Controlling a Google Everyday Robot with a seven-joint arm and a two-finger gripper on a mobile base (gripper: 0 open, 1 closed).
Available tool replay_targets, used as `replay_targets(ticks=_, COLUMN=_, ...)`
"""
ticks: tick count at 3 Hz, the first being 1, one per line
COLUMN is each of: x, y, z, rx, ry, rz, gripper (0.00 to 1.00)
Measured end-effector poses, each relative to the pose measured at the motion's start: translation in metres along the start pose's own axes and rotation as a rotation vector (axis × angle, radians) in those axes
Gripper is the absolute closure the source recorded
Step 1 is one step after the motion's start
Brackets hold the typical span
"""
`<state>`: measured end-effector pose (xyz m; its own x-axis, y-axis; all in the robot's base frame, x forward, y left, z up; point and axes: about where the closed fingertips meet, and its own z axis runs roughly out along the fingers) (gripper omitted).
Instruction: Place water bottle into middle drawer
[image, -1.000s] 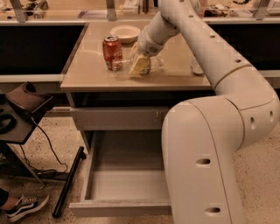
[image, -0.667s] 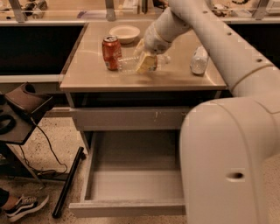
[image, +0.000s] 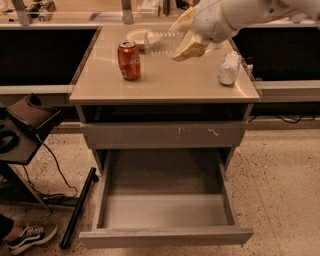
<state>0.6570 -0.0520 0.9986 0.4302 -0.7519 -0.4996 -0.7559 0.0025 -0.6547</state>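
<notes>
The water bottle (image: 162, 42) is clear and ribbed. It lies sideways in the air well above the table top. My gripper (image: 186, 41) is shut on its right end, with tan fingers (image: 189, 50) above and below it. The arm comes in from the upper right. The middle drawer (image: 165, 237) is pulled wide open below the table. Its grey inside is bare. The bottle is well above and behind the drawer.
A red soda can (image: 129, 60) stands on the tan table top (image: 165, 85) to the left. A short whitish bottle (image: 230, 68) lies at the right edge. A pale plate (image: 136, 36) sits at the back. A scratched closed drawer front (image: 165, 134) is above. A black stand (image: 30, 120) and cables are to the left.
My gripper has risen from the table beside the can, carrying the water bottle up with it. The arm has swung up and away to the right, uncovering the open drawer.
</notes>
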Motion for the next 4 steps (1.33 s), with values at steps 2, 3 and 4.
replay_targets(ticks=2, x=-0.093, y=0.047, z=-0.040, rx=0.122, ry=-0.168, rz=-0.107, gripper=1.00)
replay_targets(ticks=3, x=-0.093, y=0.047, z=-0.040, rx=0.121, ry=-0.168, rz=-0.107, gripper=1.00)
replay_targets(ticks=4, x=-0.054, y=0.075, z=0.010, rx=0.036, ry=-0.161, rz=-0.053, gripper=1.00)
